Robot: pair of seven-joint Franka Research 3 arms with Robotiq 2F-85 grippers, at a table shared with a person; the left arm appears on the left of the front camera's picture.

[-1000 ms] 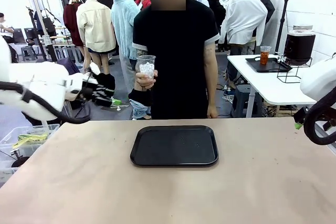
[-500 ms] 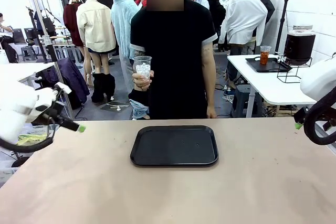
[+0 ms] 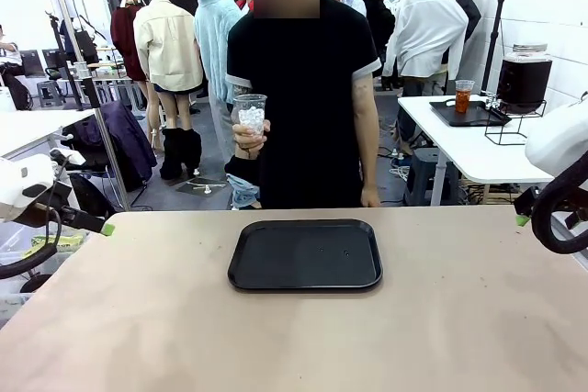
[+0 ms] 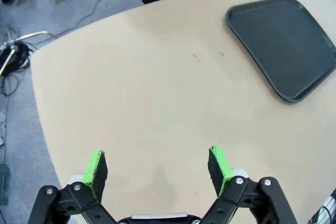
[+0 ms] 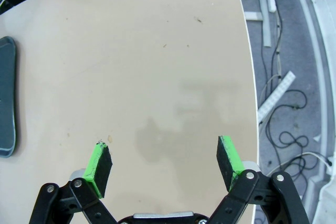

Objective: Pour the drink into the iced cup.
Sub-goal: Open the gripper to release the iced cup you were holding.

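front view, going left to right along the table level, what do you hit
left gripper at the table's left edge → iced cup in the person's hand → black tray mid-table → right arm at the right edge

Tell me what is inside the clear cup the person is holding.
White ice cubes fill the upper part of the clear cup; no dark drink shows. The person's hand wraps the bottom, hiding what lies there.

Left pincer [image 4: 157, 167] and right pincer [image 5: 165, 162] both hang with their 2 fingers spread wide, gripping nothing.
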